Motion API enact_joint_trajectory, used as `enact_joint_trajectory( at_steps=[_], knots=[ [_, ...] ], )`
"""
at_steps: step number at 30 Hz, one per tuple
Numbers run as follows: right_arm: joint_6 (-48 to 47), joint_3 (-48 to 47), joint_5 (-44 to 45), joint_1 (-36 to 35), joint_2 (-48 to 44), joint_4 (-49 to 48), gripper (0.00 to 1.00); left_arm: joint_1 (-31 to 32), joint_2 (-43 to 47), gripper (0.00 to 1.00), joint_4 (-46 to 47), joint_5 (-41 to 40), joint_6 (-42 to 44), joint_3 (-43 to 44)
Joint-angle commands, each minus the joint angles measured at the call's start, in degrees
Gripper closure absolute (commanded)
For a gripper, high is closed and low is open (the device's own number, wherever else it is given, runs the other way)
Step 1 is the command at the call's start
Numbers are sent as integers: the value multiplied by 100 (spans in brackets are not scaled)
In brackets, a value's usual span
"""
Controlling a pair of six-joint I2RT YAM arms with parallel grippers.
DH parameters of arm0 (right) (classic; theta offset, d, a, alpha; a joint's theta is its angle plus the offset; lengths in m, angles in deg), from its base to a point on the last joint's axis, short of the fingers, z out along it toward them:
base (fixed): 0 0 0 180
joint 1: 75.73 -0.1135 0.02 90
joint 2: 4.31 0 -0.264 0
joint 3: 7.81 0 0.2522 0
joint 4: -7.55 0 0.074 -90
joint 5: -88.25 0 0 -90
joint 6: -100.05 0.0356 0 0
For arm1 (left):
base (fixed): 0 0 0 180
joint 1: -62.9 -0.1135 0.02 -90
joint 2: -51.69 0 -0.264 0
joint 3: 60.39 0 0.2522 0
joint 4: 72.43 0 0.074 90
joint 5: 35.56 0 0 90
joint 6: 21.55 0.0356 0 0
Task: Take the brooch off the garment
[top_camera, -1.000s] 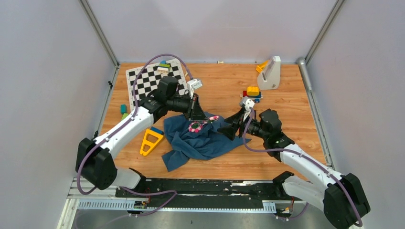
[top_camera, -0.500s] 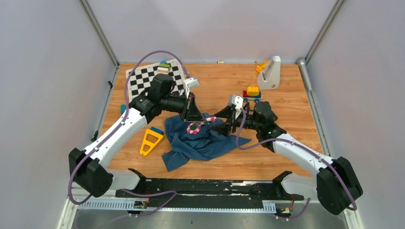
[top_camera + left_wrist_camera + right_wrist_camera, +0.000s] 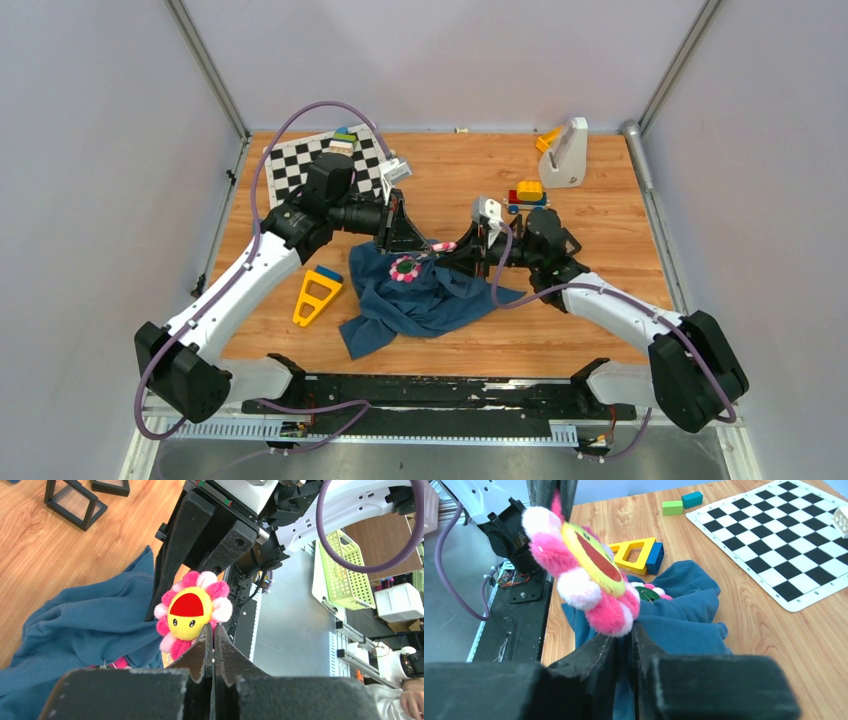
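Note:
The blue garment (image 3: 430,300) lies crumpled mid-table. On it rests the brooch (image 3: 405,268), a flat pink-and-white flower with a dark green centre, also seen on the cloth in the right wrist view (image 3: 650,592). A second plush flower (image 3: 192,611) with a yellow face and red mouth is held up off the cloth. My left gripper (image 3: 214,630) is shut on its petal edge. My right gripper (image 3: 628,630) sits just under that flower (image 3: 584,575), jaws closing on its petal edge. From above, both grippers (image 3: 420,243) (image 3: 458,255) meet tip to tip.
A checkerboard mat (image 3: 320,160) lies at the back left, with small blocks on its far edge. A yellow triangular piece (image 3: 315,295) sits left of the garment. A toy car (image 3: 527,193) and a white stand (image 3: 568,152) are at the back right.
My right gripper has come in leftward to the plush flower and is closing on its petal edge. My left arm has risen a little, still shut.

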Motion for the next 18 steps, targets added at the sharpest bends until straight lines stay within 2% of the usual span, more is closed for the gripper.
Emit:
enact_joint_trajectory(
  at_steps=[1, 3, 9, 18],
  knots=[
    [168, -591, -370, -27, 32, 343, 92, -10, 105, 100, 351, 190, -97, -5],
    [243, -748, -526, -25, 96, 672, 100, -19, 80, 100, 344, 85, -62, -34],
    [596, -497, -422, -23, -142, 448, 100, -33, -120, 100, 343, -25, -68, -139],
    [711, -566, -298, -23, -473, 1050, 100, -42, -291, 100, 66, -532, 129, -168]
  ],
)
